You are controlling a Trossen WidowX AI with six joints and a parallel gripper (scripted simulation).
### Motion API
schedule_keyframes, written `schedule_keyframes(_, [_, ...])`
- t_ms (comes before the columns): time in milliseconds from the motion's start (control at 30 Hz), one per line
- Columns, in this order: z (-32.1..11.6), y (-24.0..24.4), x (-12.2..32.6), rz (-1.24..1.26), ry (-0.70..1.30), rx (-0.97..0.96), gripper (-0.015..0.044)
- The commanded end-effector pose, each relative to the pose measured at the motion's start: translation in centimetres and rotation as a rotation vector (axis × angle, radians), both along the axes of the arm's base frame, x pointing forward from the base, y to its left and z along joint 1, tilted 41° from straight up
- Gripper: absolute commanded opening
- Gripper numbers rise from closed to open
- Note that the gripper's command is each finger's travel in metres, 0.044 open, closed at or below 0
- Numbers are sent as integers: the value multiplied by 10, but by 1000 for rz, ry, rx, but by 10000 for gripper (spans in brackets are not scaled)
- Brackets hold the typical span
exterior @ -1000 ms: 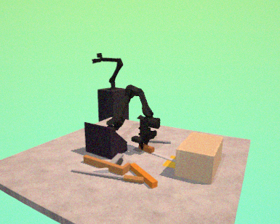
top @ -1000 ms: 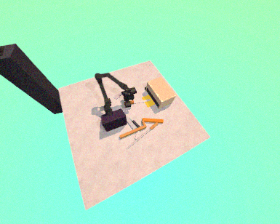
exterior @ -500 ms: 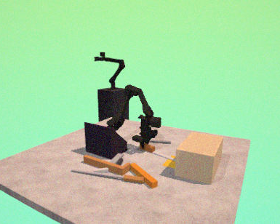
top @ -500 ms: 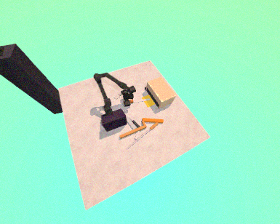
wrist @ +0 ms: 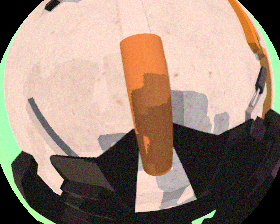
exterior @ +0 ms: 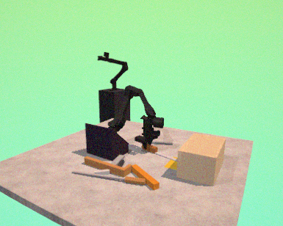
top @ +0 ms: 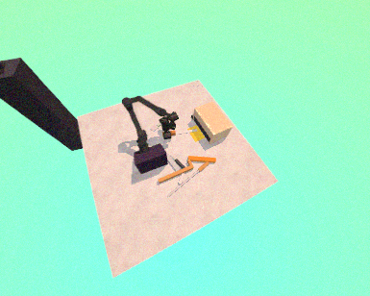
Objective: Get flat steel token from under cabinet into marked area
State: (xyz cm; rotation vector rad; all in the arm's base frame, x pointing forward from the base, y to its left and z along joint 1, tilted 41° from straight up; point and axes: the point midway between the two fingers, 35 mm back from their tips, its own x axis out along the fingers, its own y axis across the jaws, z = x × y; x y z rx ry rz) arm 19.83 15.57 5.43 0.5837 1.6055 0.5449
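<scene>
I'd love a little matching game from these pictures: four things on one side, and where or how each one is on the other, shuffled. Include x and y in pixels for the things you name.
1. Box-shaped cabinet (top: 213,115) (exterior: 201,147)
2. Orange handle (top: 173,133) (exterior: 151,148) (wrist: 147,65)
3. Yellow marked area (top: 197,135) (exterior: 170,163)
4. Dark block (top: 150,160) (exterior: 102,141)

A. Flat on the table, in front of the cabinet
B. Under the foot of the near arm
C. Pale tan
D. Gripped in the claw (top: 168,135) (exterior: 148,146) (wrist: 150,145)

Pairs: 1-C, 2-D, 3-A, 4-B

Your gripper (top: 168,135) (exterior: 148,145) (wrist: 152,129) points down, closed around something; your arm (top: 135,120) (exterior: 131,91) arches above and behind the claw.
</scene>
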Motion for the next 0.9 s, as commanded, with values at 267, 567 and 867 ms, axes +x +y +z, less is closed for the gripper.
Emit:
schedule_keyframes(267, [9,8,-2,7,-12,7,0])
schedule_keyframes(567, [15,14,-3,7,-12,7,0])
schedule_keyframes(867, [19,19,-4,7,-12,8,0])
